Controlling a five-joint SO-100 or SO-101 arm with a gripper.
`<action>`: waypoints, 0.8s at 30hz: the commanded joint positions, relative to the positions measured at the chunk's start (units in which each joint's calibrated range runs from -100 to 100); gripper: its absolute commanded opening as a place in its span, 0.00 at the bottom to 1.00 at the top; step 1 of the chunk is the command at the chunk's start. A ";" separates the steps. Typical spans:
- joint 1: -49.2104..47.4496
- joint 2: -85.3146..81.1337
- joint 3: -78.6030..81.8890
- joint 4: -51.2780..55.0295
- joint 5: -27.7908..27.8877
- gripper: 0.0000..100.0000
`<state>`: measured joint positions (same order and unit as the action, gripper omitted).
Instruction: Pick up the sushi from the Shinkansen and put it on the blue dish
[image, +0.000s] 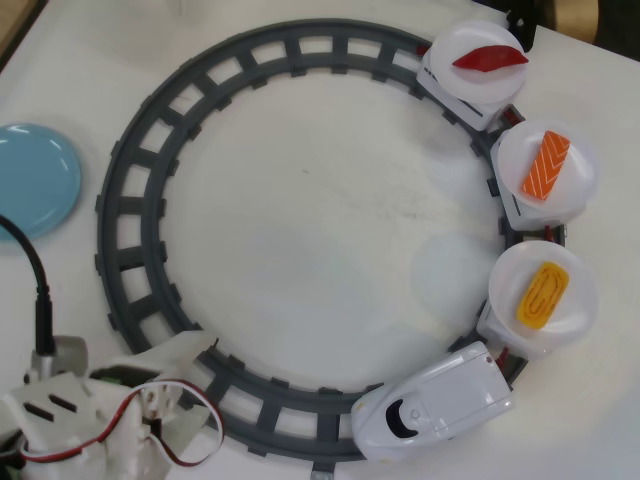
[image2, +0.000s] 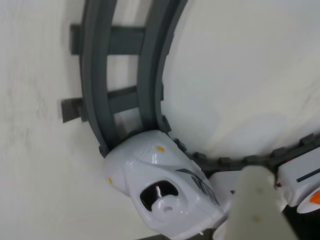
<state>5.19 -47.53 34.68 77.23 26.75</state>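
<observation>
White counter, plain and a bit scuffed, w/ a grey ring of toy track laid across most of it.

Arm sits at the bottom-left corner in the overhead view, wires and white housing; the gripper's white jaws are visible there too, reaching over the track. In the wrist view just one pale finger pokes in at the bottom, so can't tell if the gripper is spread or closed. Doesn't look to be carrying anything.

Closest to it: the Shinkansen, nose right under the wrist cam, sitting on the track. Beyond the nose, the first car's white plate w/ the sushi lying flat on it, yellow-orange, untouched. Further round the curve: salmon piece, then dark red piece, each on its own plate.

The blue dish is off the other way, outside the ring, near the arm base, empty.

Step, imo: approach, pre-grasp. Next needs a reach past the train's nose to the first car, fingers apart over the sushi, down low enough to pinch a flat piece w/o tipping the plate.
</observation>
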 joint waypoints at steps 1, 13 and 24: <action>2.03 0.79 -1.13 0.01 3.07 0.26; 6.52 9.08 -8.98 0.44 9.24 0.26; 4.76 -0.62 -3.57 0.35 9.34 0.27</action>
<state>10.99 -44.75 30.56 77.48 35.80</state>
